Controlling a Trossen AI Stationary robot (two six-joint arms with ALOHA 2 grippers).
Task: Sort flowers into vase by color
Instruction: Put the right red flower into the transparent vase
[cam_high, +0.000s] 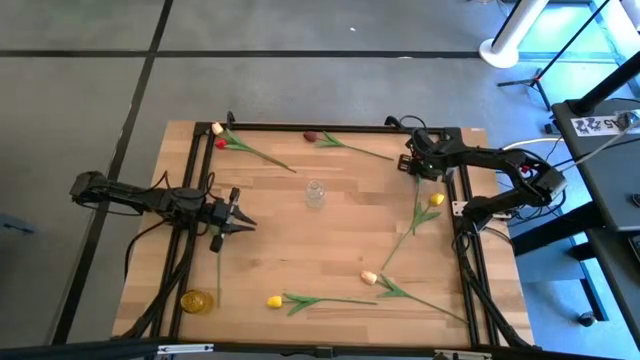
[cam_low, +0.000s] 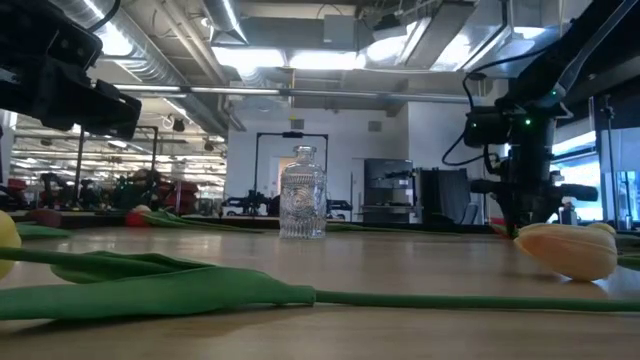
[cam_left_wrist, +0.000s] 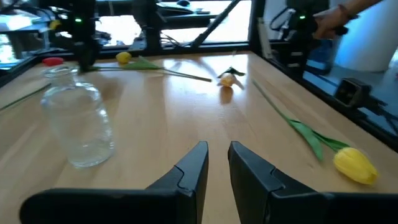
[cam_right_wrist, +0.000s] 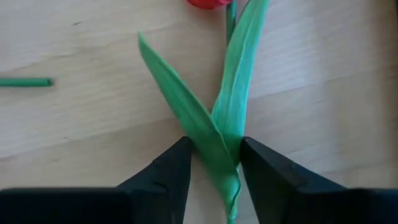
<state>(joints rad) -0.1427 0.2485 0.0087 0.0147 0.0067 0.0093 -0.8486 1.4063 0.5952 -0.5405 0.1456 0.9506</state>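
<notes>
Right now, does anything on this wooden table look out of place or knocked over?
Nothing looks spilled or damaged. The clear glass jar stands upright and empty mid-table. The green-stemmed artificial tulips lie flat, scattered around it, such as the yellow-headed tulip near the front edge and the dark maroon tulip at the back.
</notes>
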